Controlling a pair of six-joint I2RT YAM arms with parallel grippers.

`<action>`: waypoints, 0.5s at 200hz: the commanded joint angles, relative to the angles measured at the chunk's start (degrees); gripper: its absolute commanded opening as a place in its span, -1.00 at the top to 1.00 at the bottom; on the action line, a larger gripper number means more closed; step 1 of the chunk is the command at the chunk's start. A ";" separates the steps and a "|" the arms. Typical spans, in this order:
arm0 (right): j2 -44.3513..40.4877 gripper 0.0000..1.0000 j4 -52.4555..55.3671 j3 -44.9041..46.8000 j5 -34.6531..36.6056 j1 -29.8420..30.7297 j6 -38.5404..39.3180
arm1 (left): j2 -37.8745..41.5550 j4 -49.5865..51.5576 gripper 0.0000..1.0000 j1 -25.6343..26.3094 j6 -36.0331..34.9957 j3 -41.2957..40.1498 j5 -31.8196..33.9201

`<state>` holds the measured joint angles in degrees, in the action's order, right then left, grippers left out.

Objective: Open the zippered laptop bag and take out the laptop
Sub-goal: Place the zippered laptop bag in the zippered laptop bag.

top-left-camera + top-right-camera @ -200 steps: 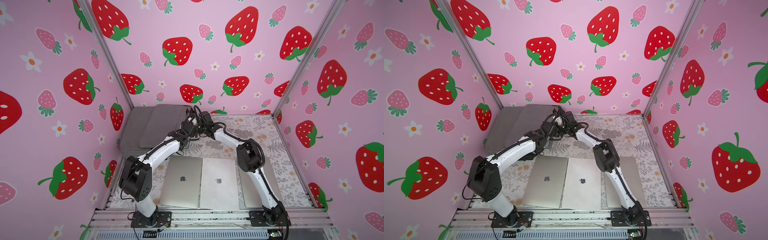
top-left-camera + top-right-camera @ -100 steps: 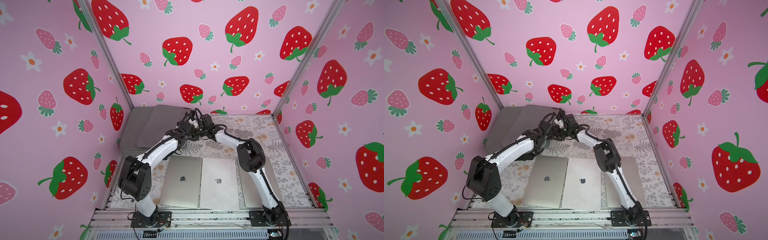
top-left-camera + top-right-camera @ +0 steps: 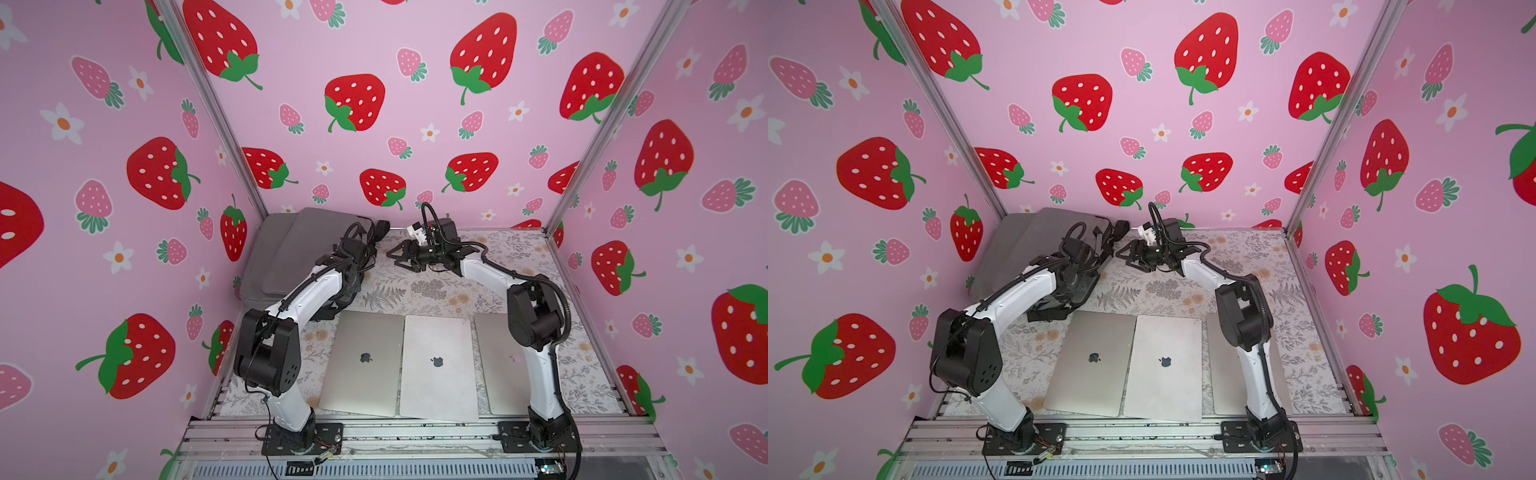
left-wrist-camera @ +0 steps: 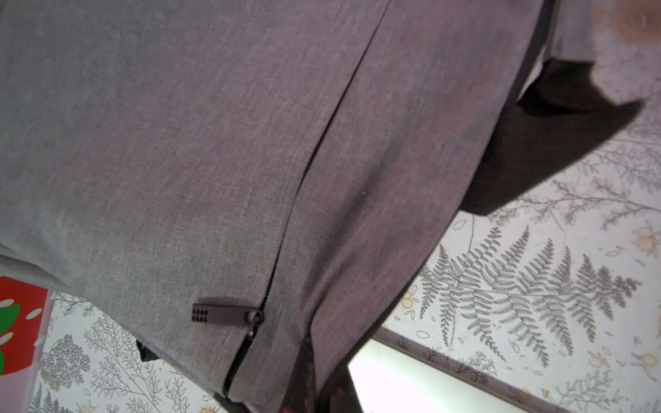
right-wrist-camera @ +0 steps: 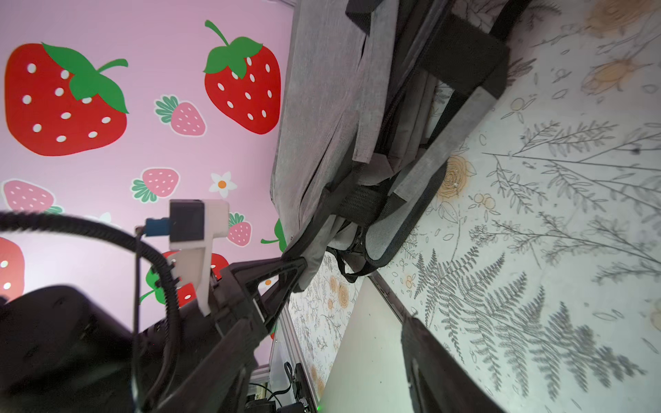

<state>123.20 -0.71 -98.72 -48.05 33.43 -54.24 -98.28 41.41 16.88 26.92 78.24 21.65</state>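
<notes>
Item, both top views: my right pincer (image 3: 394, 258), jaws apart and empty, with the laptop bag (image 3: 299, 249) just beyond its tips on the table (image 3: 436, 291). Item, left wrist view: the zip pull (image 4: 221, 314), which cannot be made out from above. Item, right wrist view: my left pincer (image 5: 298, 264), apparently clamped on the bag's edge cloth. Advice: hold the cloth taut, pinch the pull squarely, draw along the track.

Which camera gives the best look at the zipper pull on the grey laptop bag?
The left wrist view: the zipper pull is close and sharp, lying flat on the grey laptop bag. Both top views show the bag, but no pull that I can make out. The right wrist view shows only its edge and straps.
</notes>
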 commanded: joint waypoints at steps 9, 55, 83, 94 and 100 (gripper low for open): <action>-4.53 -0.37 0.62 4.02 0.61 -0.68 3.10 | 2.47 0.19 1.00 -3.85 3.93 -0.26 0.46; -11.66 -0.39 1.90 12.08 2.62 -3.27 6.39 | 0.16 -0.36 1.00 -6.60 1.21 2.15 -2.02; -16.40 -0.40 5.16 16.60 4.46 -5.13 9.85 | -1.45 -1.11 0.93 -8.24 1.22 2.96 -3.31; -18.57 -0.41 6.61 18.32 5.24 -6.01 11.21 | -1.57 -1.76 0.91 -8.61 1.30 2.89 -3.39; -19.64 -0.42 7.35 19.47 5.64 -6.60 11.79 | -1.69 -2.02 0.91 -9.02 1.38 3.06 -3.74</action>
<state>108.60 3.22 -82.06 -44.75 28.64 -46.83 -98.96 40.05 9.78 26.81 78.89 16.91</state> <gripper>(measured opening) 0.706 0.076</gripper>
